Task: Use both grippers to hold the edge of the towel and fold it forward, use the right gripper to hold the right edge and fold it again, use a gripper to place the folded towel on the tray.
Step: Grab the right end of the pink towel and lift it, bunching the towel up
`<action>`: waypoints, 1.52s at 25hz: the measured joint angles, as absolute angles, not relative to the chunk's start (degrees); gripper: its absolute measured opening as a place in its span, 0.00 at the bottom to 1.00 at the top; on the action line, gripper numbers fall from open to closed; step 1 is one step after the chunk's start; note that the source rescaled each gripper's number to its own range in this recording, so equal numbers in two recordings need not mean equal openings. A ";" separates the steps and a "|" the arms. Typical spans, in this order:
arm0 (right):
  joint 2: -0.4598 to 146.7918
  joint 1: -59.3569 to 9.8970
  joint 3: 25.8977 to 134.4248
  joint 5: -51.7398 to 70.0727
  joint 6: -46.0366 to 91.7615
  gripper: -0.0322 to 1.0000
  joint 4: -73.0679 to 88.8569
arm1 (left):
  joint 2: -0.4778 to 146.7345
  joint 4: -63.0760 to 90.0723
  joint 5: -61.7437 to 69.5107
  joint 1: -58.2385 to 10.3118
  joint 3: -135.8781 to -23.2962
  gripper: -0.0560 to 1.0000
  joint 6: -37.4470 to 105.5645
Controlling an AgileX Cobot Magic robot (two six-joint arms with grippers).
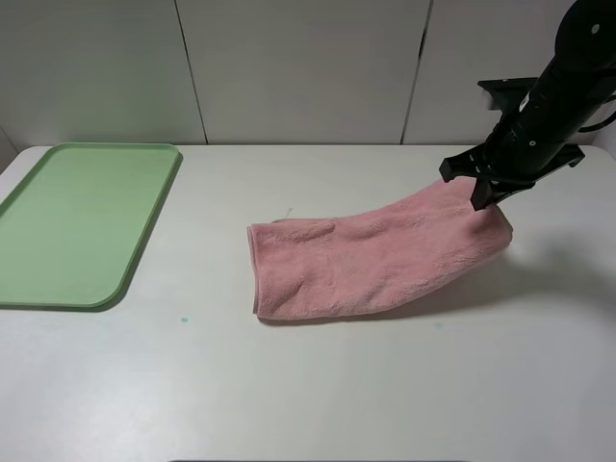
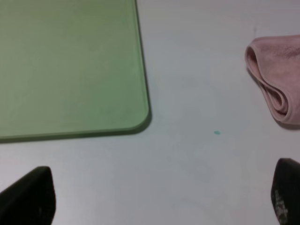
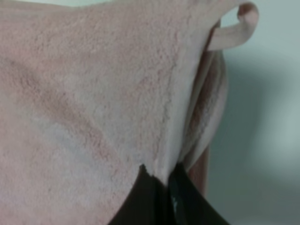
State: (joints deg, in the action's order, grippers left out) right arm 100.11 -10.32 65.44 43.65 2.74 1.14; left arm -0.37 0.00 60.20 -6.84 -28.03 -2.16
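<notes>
Towel pinched at its right end, left end flat on the tabletop.
From the high camera, the pink towel, folded into a long band, lies mid-tabletop, well apart from the green tray on the left. The black right arm slants down from the upper right corner, and the right pincer points down onto the right edge, which is raised with a shadow beneath. The left wrist camera shows the left pincer spread wide with nothing in it, hovering over bare tabletop near the tray's rounded corner, the folded end off to one side. The right wrist camera shows the right pincer's fingers clamped tight on the layered pink edge, a small loop curling off the corner.
</notes>
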 joint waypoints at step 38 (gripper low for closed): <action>98.20 -27.26 72.97 52.88 -3.27 0.04 5.47 | -0.37 0.00 60.20 -6.84 -28.03 0.92 -2.16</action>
State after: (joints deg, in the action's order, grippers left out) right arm 98.20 -27.26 72.97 52.88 -3.27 5.47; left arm -0.37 0.00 60.20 -6.84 -28.03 -2.16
